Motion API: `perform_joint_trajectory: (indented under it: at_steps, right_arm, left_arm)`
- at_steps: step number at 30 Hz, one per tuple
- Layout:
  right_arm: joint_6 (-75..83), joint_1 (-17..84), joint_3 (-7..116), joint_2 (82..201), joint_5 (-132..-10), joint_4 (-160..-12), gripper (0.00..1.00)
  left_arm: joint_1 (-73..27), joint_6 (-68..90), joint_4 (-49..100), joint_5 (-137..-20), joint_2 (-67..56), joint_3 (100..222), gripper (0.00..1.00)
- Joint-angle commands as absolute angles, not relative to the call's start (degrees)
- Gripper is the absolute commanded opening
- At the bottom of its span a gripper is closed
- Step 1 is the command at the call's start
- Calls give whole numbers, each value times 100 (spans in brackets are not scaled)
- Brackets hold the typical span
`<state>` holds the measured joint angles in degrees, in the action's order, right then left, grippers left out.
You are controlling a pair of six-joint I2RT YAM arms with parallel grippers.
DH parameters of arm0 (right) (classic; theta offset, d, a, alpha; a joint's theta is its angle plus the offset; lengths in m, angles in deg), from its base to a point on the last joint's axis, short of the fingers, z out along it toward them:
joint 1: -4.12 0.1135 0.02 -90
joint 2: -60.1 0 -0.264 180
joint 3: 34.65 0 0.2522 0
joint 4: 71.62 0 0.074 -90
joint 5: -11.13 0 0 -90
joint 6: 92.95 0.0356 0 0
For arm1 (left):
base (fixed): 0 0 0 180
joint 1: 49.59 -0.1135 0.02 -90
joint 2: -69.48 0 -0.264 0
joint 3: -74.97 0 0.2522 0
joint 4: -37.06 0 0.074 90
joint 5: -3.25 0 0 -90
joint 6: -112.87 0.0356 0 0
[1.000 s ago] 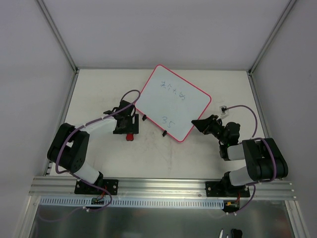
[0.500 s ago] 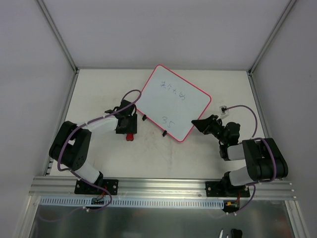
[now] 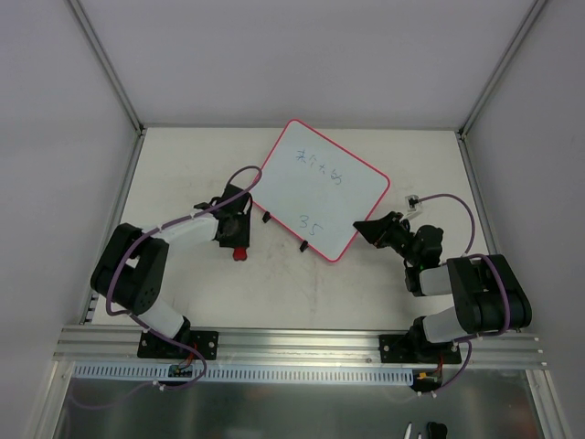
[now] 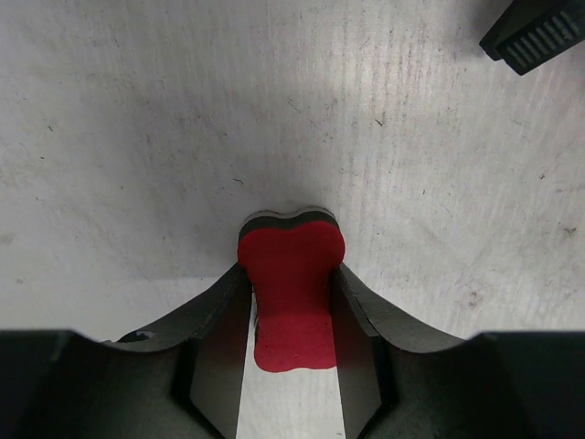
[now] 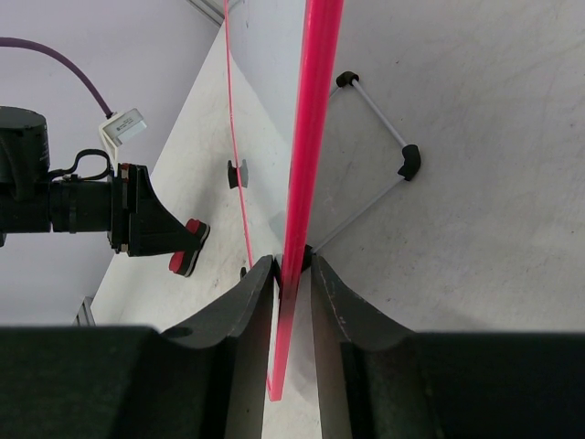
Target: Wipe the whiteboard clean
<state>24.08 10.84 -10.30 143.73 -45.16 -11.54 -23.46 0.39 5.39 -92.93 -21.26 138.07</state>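
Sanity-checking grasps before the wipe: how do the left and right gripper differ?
The left gripper is shut on the red eraser, the right gripper on the whiteboard at its pink rim. The left gripper looks straight down at the table, where the eraser lies flat; the right gripper meets the whiteboard edge-on. Shared: both are shut on something, neither open.

upper handwriting [image 3: 317, 165] on whiteboard [image 3: 358, 197] unreadably small; black ribbed object [image 4: 537, 35] cropped

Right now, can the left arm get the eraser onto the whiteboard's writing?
Probably yes. The left gripper is closed on the red eraser beside the whiteboard, only bare table between them. The right gripper pinches the board's rim. The far line of writing may need a stretch.
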Motion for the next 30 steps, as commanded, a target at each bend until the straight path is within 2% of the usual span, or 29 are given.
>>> perform_joint_trajectory:
  at_steps: [1, 8, 12, 20, 25, 30]
  right_arm:
    - [2350, 1044, -929, 14324, -4503, 233, 25]
    - [2350, 1036, -912, 14350, -4512, 233, 25]
    - [2359, 1036, -903, 14359, -4495, 233, 22]
    - [2342, 1036, -885, 14386, -4442, 242, 1]
    - [2333, 1036, -868, 14394, -4424, 233, 0]
    - [2324, 1036, -833, 14447, -4389, 233, 0]
  left_arm:
    - [-2270, 99, 423, -9132, -2044, 13856, 35]
    - [-2261, 107, 379, -9106, -1824, 13882, 32]
    - [-2270, 116, 353, -9036, -1762, 13996, 29]
    - [-2261, 99, 291, -9123, -1561, 14102, 25]
    - [-2270, 116, 291, -9352, -1183, 14207, 24]
    - [-2261, 116, 309, -9528, -901, 14663, 17]
